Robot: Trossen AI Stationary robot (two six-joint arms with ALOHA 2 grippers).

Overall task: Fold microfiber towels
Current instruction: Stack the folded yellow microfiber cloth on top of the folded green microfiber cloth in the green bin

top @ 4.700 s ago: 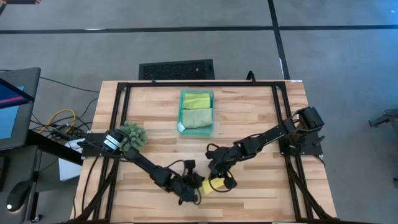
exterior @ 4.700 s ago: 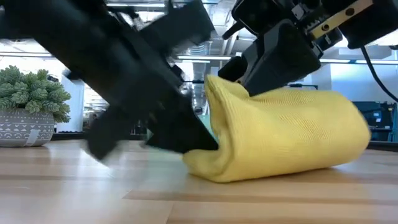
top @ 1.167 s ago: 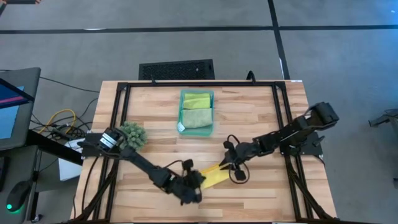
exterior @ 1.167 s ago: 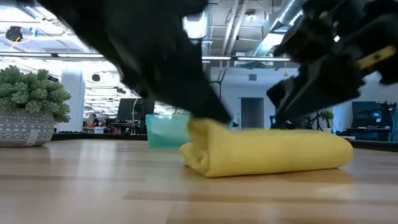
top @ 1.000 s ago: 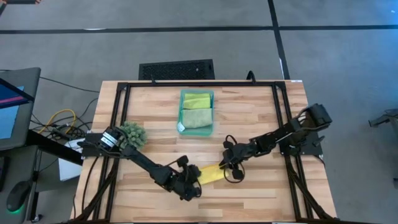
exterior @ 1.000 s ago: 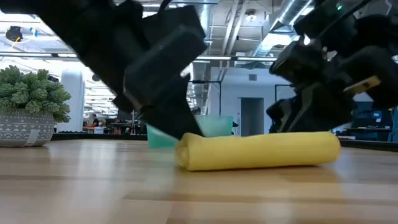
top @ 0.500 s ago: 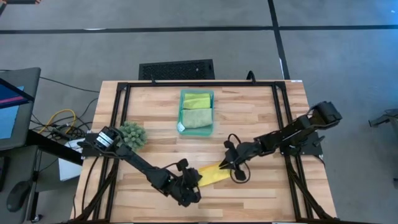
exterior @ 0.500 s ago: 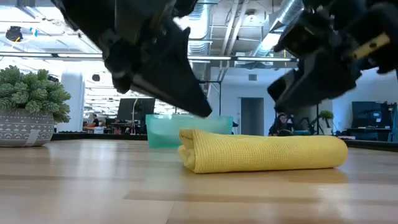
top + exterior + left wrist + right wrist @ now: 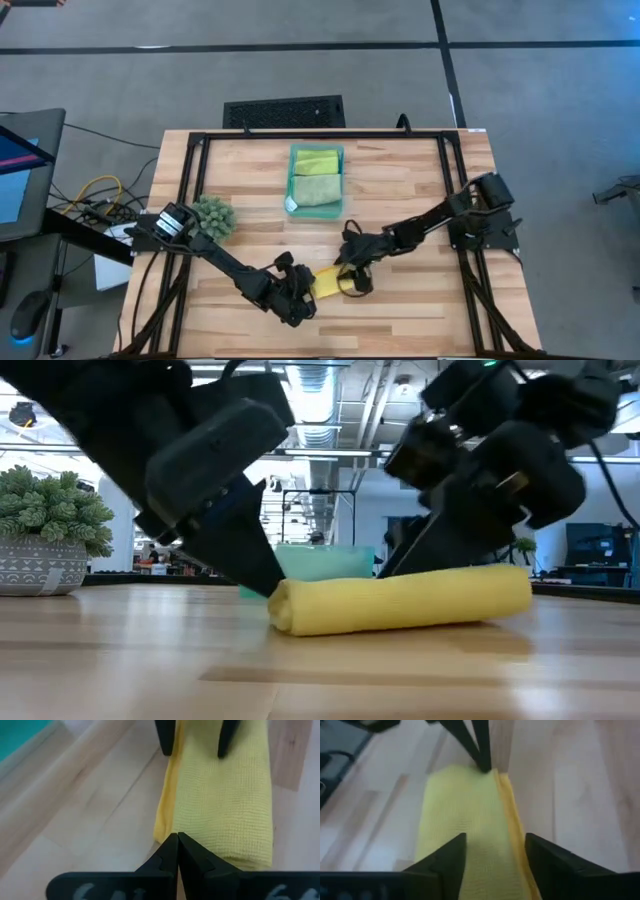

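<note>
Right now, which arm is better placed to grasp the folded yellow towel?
Probably the right. Its end effector is open and straddles the yellow towel, while the left end effector is shut, its tip only at the towel's other end.

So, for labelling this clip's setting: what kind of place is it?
Probably a robotics lab or open workshop: a framed wooden table on grey floor, exposed ceiling ducts overhead, and monitors and workstations in the room behind.

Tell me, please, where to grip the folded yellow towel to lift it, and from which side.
Probably across the middle of the yellow towel, coming from above. It lies flat as a long narrow roll, and a hand already crowds each end.
</note>
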